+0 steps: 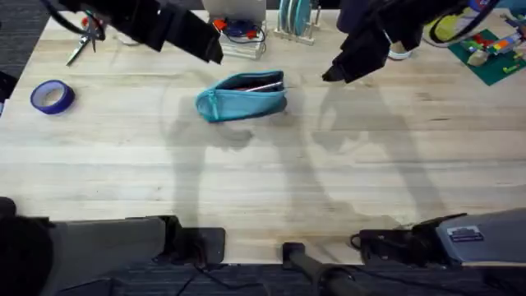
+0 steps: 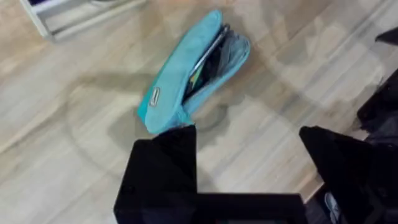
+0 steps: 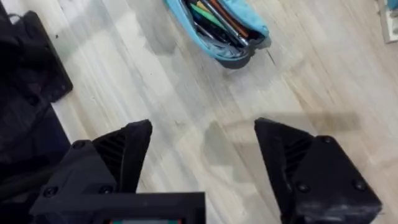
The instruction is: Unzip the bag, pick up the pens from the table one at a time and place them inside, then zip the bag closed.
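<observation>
Zipping: the step in hand, as I judge it — the bag [image 1: 242,96] lies open with pens [image 3: 217,18] already inside, and I see no loose pens on the table [image 1: 263,181], so closing it is what remains.
Next move: I reckon one of my grippers must pin the pouch near one end while the other finds the zipper pull; I cannot make out the pull itself, so locating it comes first.
Left gripper [image 2: 249,149]: hovering above the wood, fingers spread wide, grasping nothing; the bag sits just past my left fingertip, toward 11 o'clock in the wrist view.
Right gripper [image 3: 202,146]: likewise parted and empty, with the pouch's open end farther off over bare table.
Bag position: overhead, it rests slightly above the table's centre, about 12 o'clock from my bases, lying roughly crosswise between my two arms.
Bag look: teal fabric, mouth gaping along its long edge, dark lining showing; green, orange and silvery pens lie lengthwise within.
</observation>
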Motion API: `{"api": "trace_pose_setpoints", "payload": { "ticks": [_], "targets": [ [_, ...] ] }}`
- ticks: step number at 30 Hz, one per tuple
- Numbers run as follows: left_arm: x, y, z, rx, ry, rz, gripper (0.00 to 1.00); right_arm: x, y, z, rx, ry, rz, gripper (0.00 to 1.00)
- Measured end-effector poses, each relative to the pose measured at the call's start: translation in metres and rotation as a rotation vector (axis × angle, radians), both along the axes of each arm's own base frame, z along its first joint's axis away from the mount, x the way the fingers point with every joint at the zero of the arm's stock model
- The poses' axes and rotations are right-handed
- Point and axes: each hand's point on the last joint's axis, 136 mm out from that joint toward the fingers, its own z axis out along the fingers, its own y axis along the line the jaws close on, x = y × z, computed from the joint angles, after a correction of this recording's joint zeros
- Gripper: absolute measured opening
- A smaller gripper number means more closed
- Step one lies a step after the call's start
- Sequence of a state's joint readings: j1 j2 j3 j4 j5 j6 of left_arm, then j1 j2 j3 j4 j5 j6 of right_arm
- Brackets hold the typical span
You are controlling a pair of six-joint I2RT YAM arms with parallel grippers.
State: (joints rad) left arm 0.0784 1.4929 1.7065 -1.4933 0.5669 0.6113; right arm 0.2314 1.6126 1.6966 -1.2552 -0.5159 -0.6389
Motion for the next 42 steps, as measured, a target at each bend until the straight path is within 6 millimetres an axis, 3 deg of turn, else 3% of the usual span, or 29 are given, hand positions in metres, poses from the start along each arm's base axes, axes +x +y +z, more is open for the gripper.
{"api": "trace_pose_setpoints", "payload": {
  "ticks": [6,11,16,27,42],
  "targets": [
    [-0.012,0.006,-0.007,0.043,0.028,0.012,0.997,0.0,0.0,0.0,0.004,0.018,-0.026,0.998],
    [-0.025,0.014,-0.036,0.056,0.107,0.036,0.997,0.0,0.0,0.0,0.005,0.021,-0.03,0.997],
    [-0.026,0.04,-0.062,0.036,0.157,0.122,0.997,0.0,0.0,0.0,0.005,0.023,-0.033,0.997],
    [-0.014,0.087,-0.071,-0.018,0.068,0.227,0.996,0.0,0.0,0.0,0.006,0.023,-0.033,0.997],
    [-0.012,0.095,-0.074,0.049,0.011,0.151,0.995,0.0,0.0,0.0,0.006,0.022,-0.033,0.998]
  ]
}}
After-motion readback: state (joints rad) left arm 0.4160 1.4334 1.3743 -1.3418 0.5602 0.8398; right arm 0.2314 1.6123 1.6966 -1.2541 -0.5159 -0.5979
